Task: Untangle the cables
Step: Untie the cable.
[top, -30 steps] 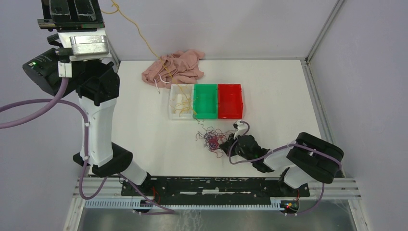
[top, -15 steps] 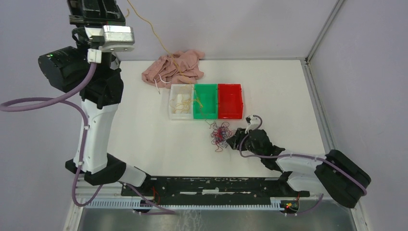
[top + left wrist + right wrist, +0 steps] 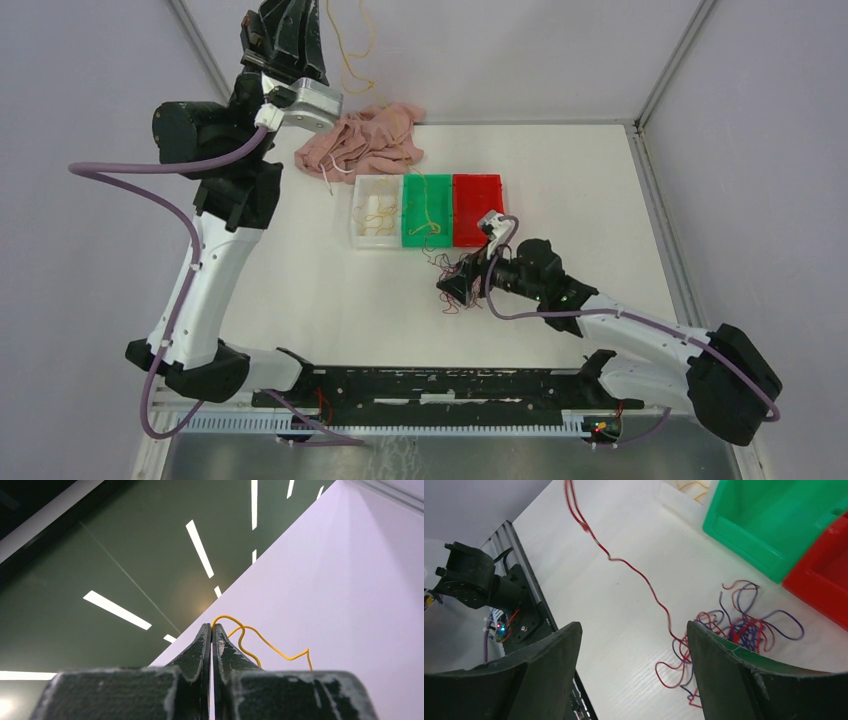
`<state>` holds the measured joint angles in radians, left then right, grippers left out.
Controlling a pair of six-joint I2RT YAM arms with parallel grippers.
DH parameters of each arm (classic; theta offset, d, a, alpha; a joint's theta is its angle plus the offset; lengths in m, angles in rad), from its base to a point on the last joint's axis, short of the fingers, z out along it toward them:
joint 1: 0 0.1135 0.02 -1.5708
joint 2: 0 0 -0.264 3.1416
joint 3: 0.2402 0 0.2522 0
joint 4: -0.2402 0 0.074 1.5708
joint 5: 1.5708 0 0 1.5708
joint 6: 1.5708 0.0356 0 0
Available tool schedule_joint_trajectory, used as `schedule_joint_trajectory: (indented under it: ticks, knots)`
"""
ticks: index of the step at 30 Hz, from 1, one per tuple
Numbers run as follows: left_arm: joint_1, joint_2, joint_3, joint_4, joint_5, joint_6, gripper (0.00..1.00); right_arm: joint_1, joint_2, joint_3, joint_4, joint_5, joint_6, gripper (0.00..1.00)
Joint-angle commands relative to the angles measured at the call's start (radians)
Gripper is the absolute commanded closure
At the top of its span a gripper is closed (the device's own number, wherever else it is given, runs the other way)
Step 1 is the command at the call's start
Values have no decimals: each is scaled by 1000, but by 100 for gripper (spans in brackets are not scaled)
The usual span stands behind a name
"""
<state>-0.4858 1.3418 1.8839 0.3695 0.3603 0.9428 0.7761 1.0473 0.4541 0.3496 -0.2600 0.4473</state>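
With the right gripper's point(image 3: 633, 628) jaws apart, the left gripper point(image 3: 211, 626), clamped on the thin yellow wire point(image 3: 226, 616), may drag away the unheld red-purple wire tangle point(image 3: 744, 630).

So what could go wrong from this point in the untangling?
The left pincer, shut on the yellow cable, holds it high while it drapes over the pink garment and into the green bin; pulling may drag either. The right pincer is open above the red and purple tangle, so nothing pins it; it may slide along.
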Motion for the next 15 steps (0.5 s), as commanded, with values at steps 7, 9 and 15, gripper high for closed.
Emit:
schedule_joint_trajectory:
  ticks: [7,9,15]
  knots:
    - [-7,-45,33,6,22,-45,97,17,288,251,71,-178,-102,27]
    - [-8,-47,36,6,23,-47,97,17,334,266,91,-161,-92,33]
    - [-9,-53,38,8,24,-50,97,17,426,294,124,-170,-91,46]
